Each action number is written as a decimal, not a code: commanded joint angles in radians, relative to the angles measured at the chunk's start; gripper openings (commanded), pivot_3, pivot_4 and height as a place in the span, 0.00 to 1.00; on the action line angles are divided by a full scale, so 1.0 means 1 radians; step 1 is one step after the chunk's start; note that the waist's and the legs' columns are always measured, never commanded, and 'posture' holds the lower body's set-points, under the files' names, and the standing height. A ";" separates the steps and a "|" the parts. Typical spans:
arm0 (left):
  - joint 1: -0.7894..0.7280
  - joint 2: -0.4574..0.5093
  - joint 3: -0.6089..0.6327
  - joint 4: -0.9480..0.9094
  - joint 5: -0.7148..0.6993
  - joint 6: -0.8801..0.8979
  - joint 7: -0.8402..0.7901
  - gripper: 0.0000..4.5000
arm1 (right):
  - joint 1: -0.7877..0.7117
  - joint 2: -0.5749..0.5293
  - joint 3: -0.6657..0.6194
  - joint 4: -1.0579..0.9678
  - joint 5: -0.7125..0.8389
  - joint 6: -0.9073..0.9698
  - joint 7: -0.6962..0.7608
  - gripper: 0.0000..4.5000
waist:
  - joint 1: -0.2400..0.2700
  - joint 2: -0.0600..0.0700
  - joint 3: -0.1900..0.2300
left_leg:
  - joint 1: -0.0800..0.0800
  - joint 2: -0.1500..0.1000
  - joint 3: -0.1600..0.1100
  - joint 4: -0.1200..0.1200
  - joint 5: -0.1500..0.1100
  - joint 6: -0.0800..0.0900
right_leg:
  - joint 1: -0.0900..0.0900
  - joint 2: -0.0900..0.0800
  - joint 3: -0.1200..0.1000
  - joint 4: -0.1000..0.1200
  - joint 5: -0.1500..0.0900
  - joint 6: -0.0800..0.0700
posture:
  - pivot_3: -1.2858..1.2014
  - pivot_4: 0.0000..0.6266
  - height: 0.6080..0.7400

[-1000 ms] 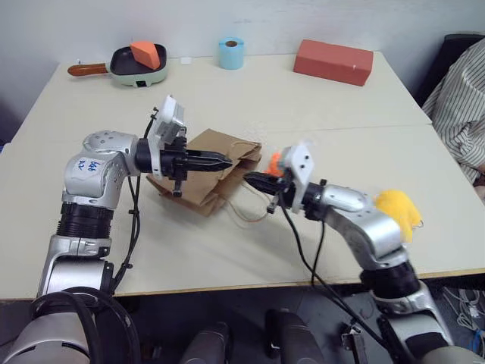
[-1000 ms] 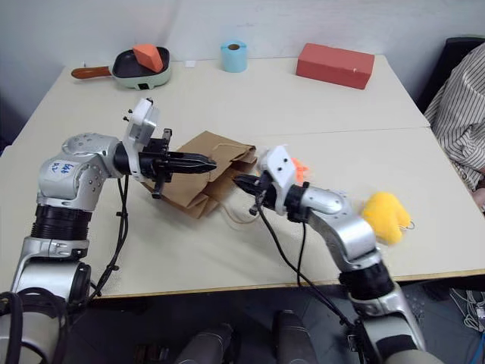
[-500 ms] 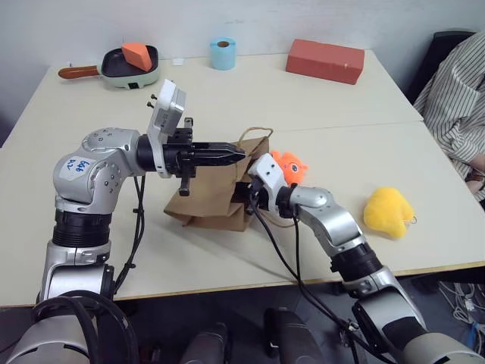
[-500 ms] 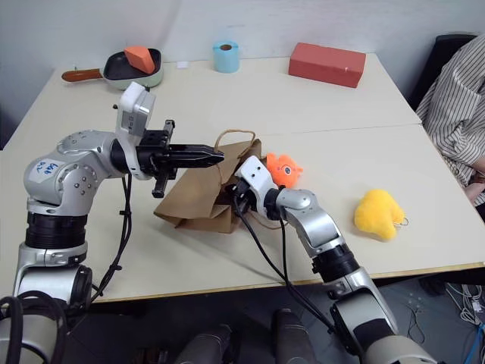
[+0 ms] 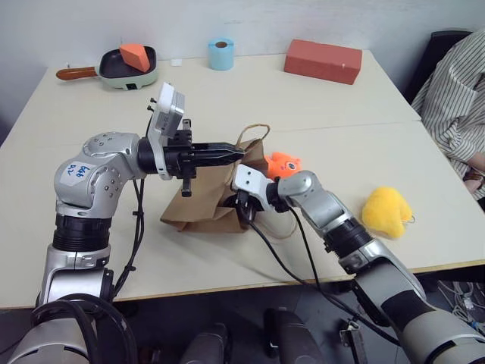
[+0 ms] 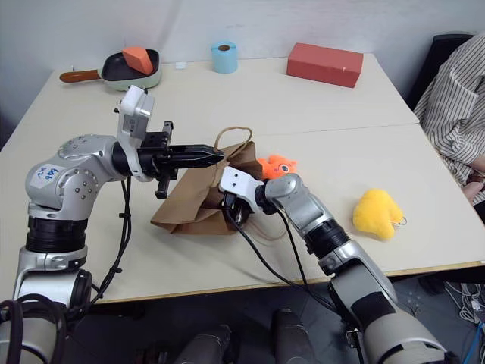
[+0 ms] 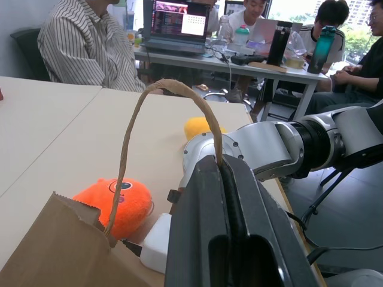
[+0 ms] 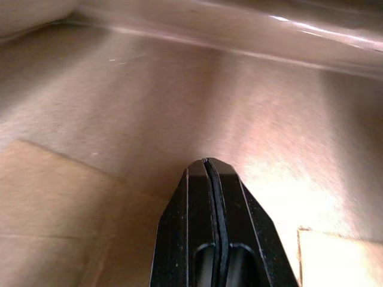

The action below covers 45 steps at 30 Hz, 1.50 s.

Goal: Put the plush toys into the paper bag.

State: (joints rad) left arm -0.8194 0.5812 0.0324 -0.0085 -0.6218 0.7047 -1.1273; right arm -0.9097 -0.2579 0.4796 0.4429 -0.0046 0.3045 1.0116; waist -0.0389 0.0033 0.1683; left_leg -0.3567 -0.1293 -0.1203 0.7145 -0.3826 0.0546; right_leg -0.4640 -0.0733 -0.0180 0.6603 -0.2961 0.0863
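The left gripper [image 5: 241, 152] has its fingers pinching one cord handle [image 7: 157, 113] of the paper bag [image 5: 208, 201], holding it raised. The right gripper [image 8: 207, 162] has its fingers pressed together, with the tips inside the bag's mouth. The orange plush toy [image 5: 284, 163] lies just beside the bag. The yellow plush toy [image 5: 386, 212] lies on the surface [image 5: 303, 98], well apart from the bag.

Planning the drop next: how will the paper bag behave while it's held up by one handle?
Likely floppy: the paper bag sags creased on the table while the left pincer holds its cord handle. Probably light; that thin loop carries it. Its mouth may collapse; the right pincer sits inside.
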 commanded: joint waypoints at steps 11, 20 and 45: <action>-0.017 -0.026 0.021 -0.041 -0.021 -0.037 0.014 0.00 | -0.027 0.255 -0.214 0.210 0.188 0.063 0.021 0.00 | -0.018 0.000 0.000 | 0.001 0.000 -0.003 0.000 0.000 -0.001 | 0.000 0.000 -0.002 0.002 0.000 -0.001 | 0.52 0.24 1.00; -0.033 -0.021 0.049 -0.062 -0.055 -0.012 0.036 0.00 | -0.027 0.267 -0.146 0.239 0.117 0.051 0.066 0.00 | -0.021 0.001 0.000 | 0.001 0.000 -0.003 0.000 -0.001 -0.001 | 0.000 0.000 -0.002 0.002 0.000 -0.001 | 0.52 0.24 1.00; -0.096 0.009 0.049 -0.005 -0.018 -0.038 0.067 0.00 | -0.122 0.346 -0.188 0.525 -0.065 -0.262 -0.231 0.00 | -0.042 0.001 -0.001 | 0.002 0.000 -0.005 -0.001 -0.001 -0.002 | 0.000 0.001 -0.003 0.004 0.000 -0.001 | 0.52 0.24 1.00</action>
State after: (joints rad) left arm -0.9077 0.5741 0.0752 -0.0102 -0.6540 0.6941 -1.0613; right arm -1.0471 0.0960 0.2982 0.9848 -0.0604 0.0292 0.7792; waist -0.0812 0.0044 0.1677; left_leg -0.3543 -0.1291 -0.1257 0.7139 -0.3837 0.0522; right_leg -0.4639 -0.0726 -0.0208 0.6643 -0.2966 0.0848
